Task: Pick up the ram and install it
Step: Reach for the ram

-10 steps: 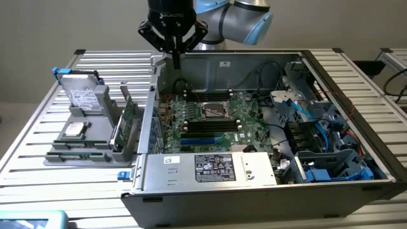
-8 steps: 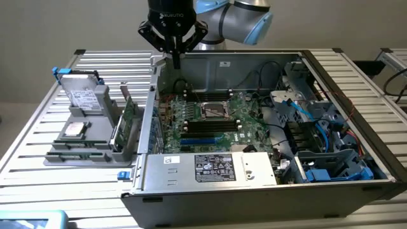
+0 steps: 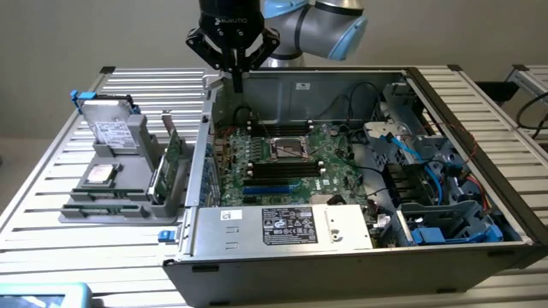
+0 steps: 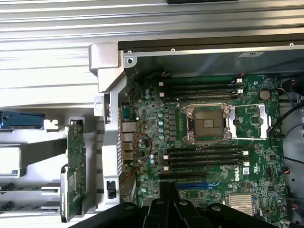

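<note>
Fingers [image 4: 164, 192] pressed together, nothing between them; gripper [image 3: 237, 82] closed and empty. It hangs point-down over the left part of the open computer case [image 3: 479, 212] in the exterior view, high above the motherboard. In the wrist view the closed tips sit over the motherboard [image 3: 338, 154], near the blue slot [image 4: 190, 186]. The CPU socket [image 4: 207, 124] lies in the middle of the board, with a bank of long dark memory slots [image 4: 204, 159] on one side and a second bank on the other. The power supply [image 3: 287, 226], with its white and black labels, fills the near edge of the case. The ram [image 3: 158, 183] is outside the case, well apart from the gripper: it stands on its long edge in the grey rack [image 3: 102, 208] on the exterior view's left, at the rack's front, away from the case wall. In the same rack the expansion card [image 3: 174, 146] with its metal bracket stands between the ram and the case, and a silver hard drive [image 3: 114, 131] stands farther left. Rack and case both rest on the slatted metal table [image 3: 47, 167].
</note>
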`<state>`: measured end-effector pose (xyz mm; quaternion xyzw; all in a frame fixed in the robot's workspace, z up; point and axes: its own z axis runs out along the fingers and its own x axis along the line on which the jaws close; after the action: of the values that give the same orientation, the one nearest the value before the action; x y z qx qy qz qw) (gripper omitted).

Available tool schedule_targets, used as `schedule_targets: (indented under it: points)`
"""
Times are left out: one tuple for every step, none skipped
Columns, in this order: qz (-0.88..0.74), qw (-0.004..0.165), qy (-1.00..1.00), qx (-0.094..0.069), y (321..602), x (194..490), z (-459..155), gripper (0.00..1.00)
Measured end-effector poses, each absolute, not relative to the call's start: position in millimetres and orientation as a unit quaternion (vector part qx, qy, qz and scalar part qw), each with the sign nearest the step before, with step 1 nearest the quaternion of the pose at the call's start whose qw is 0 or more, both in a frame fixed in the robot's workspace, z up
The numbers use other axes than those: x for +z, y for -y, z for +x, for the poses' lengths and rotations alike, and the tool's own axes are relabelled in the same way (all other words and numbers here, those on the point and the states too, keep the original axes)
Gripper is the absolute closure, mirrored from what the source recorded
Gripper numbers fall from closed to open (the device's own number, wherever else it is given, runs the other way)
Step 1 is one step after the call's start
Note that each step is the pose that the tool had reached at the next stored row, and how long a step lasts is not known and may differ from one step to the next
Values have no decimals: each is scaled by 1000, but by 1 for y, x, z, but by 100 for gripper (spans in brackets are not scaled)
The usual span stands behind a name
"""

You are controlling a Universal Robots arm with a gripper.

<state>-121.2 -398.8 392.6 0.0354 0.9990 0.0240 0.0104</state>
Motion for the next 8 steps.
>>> schedule_targets:
  points:
    - [35,10,-999,24,399,393,-121,89]
    - [35,10,-999,24,399,393,-121,89]
    - [35,10,-999,24,399,393,-121,89]
    - [35,10,-999,24,399,393,-122,89]
    - [35,10,-999,24,399,393,-122,89]
    - [35,10,-999,24,399,393,-124,89]
    - [35,10,-999,24,399,393,-127,89]
    - [35,10,-999,24,399,393,-129,89]
